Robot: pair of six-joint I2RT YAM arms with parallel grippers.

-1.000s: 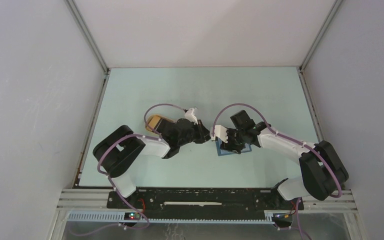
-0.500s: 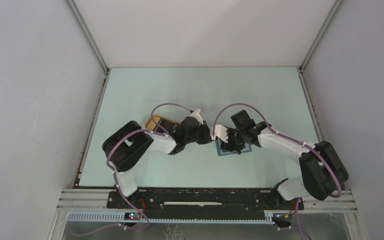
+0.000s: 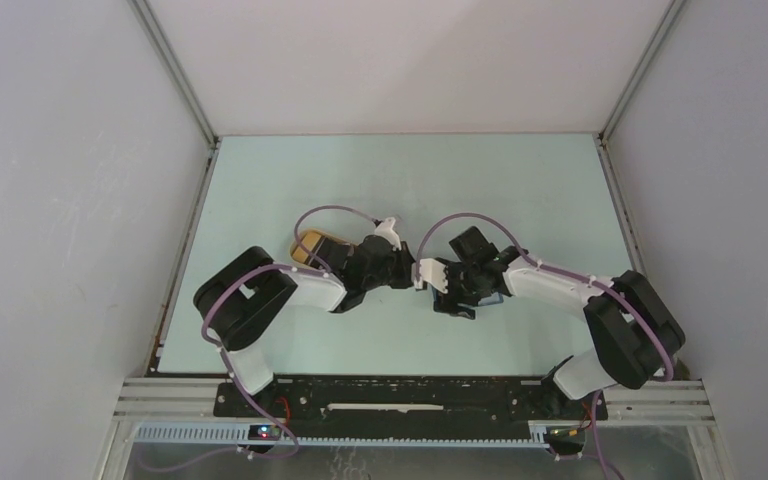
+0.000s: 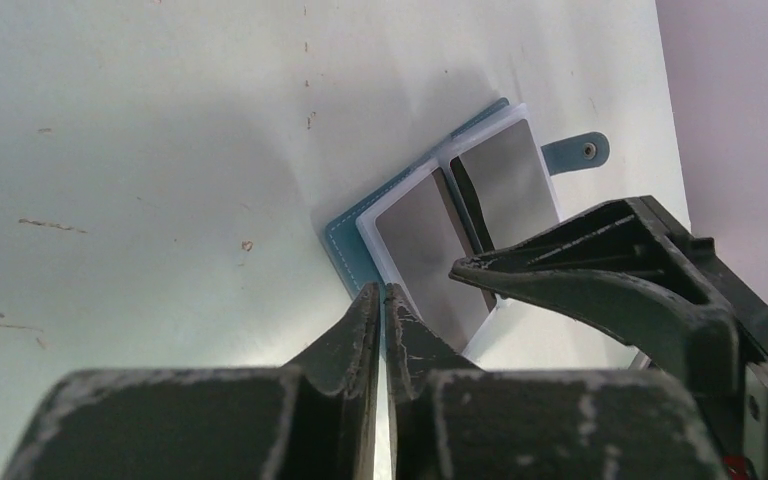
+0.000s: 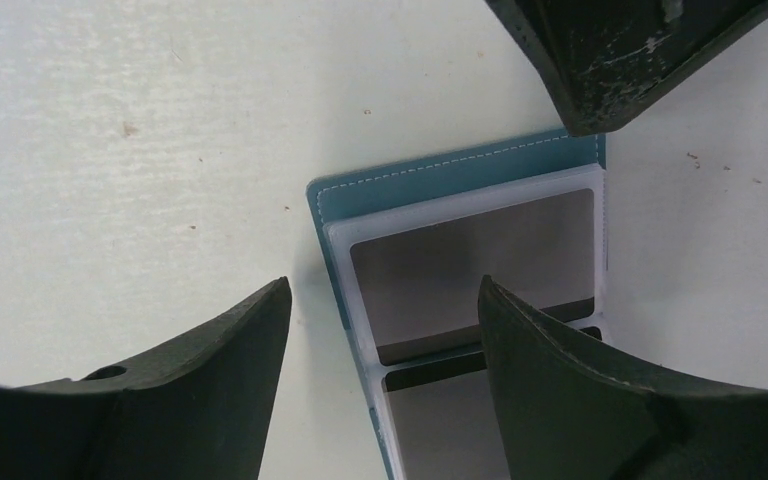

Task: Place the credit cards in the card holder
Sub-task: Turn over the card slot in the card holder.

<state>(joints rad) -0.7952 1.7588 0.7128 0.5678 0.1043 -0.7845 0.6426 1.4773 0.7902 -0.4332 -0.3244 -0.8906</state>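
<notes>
Your pale green table (image 3: 400, 180) fills the floor of the white-walled cell, and your left arm (image 3: 290, 290) and right arm (image 3: 560, 285) both reach in to meet near its middle. The tan tray (image 3: 307, 244) sits just behind the left arm's wrist, partly hidden by it. Your right pincer (image 5: 382, 290) is released: its two dark fingers stand well apart over the card holder (image 5: 440, 175), one over bare table beside the holder and the other over its sleeves. Your left pincer (image 4: 380, 300) is clenched, fingers pressed together with nothing showing between them, and its tip sits at one corner of the holder; you cannot tell whether it touches. The card holder lies open and flat on the table under the right pincer, teal cover down, with a line of white stitching (image 5: 460, 162) along its edge. Two clear sleeves (image 4: 375, 222) lie side by side on it, and each holds one of the credit cards (image 4: 425, 250), plain silvery grey on the face. The little snap tab (image 4: 575, 152) sticks out from the holder's far side, flat on the table.
</notes>
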